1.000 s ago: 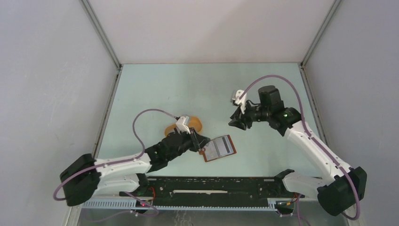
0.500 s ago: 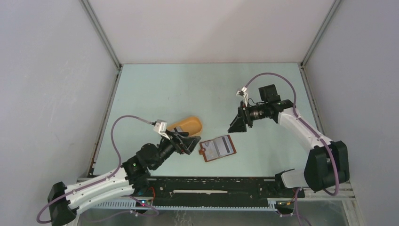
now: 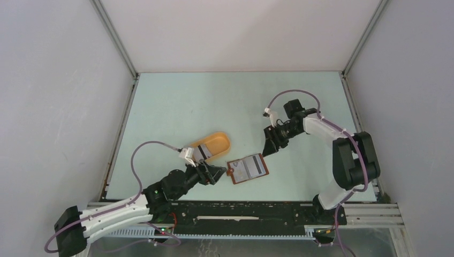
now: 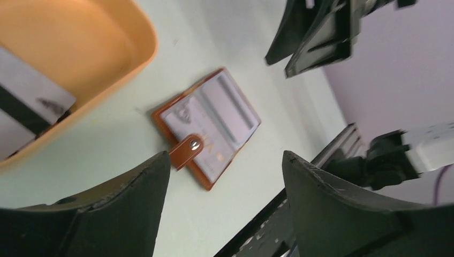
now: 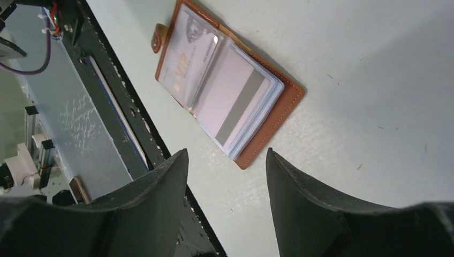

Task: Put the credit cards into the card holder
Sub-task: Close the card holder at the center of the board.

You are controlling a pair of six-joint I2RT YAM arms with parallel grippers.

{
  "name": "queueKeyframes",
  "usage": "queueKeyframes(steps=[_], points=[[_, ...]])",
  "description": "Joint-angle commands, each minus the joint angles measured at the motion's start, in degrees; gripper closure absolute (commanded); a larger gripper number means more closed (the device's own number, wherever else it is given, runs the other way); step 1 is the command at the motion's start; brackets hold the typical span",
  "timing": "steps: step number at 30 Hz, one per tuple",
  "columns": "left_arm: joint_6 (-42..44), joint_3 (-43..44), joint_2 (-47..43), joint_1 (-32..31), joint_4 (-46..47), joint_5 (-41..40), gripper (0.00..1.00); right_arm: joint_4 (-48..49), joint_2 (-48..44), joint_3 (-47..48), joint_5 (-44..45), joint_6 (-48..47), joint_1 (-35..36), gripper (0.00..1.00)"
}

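Observation:
The card holder (image 3: pixel 247 169) lies open on the table, brown border up, its snap tab (image 4: pixel 186 149) pointing at my left gripper. A white card with a grey stripe (image 5: pixel 235 101) sits in its right-hand sleeve. Another white credit card with a dark stripe (image 4: pixel 29 101) lies in the orange tray (image 3: pixel 211 145). My left gripper (image 3: pixel 214 174) hovers just left of the holder, open and empty (image 4: pixel 225 155). My right gripper (image 3: pixel 269 145) hangs above and behind the holder's right corner, open with nothing between its fingers (image 5: pixel 227 151).
The black rail (image 3: pixel 246 211) runs along the table's near edge, close below the holder. The tray's rim (image 4: pixel 144 53) is a short way left of the holder. Grey walls enclose the table on three sides.
My left gripper has moved away from the holder's left edge, opened, and drawn back toward the near left. The right arm has folded back while its gripper sank well down toward the holder.

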Motion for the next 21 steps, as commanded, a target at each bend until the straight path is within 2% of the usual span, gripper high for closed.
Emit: queueKeyframes(steps=[1, 4, 12, 21], points=[[-2.72, 6.71, 6.01, -3.15, -7.37, -4.32, 0.2, -5.61, 5.78, 4.12, 0.75, -3.19, 1.36, 0.38], [-3.67, 10.12, 11.33, -6.98, -9.53, -10.98, 0.19, -7.25, 9.78, 5.19, -1.81, -2.31, 1.05, 0.43], [-9.58, 18.96, 27.04, -12.6, -15.11, -21.49, 0.16, -3.95, 13.29, 4.76, 1.3, 3.13, 0.19, 0.45], [-11.97, 25.74, 42.24, -12.74, -12.83, -19.53, 0.13, -2.27, 16.34, 4.65, 2.17, 6.08, 0.12, 0.45]])
